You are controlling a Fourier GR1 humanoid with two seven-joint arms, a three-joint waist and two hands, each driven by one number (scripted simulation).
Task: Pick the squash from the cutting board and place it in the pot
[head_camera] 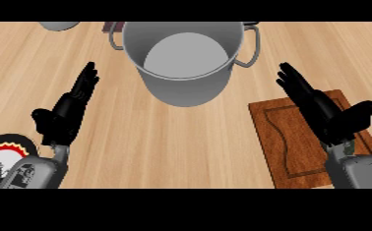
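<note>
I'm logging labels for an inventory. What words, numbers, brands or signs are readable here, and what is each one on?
No text can be read in this view.
Left forearm: dark marks on the grey casing, too blurred to read.
Round black object at the left edge: a red and white pattern, no letters can be made out.
Pot: plain grey, no label.
Cutting board: bare wood, no marking.

No words, nos. or signs to read anywhere. The round black thing [13, 146] at lower left has red & white marks, but no letters show.
</note>
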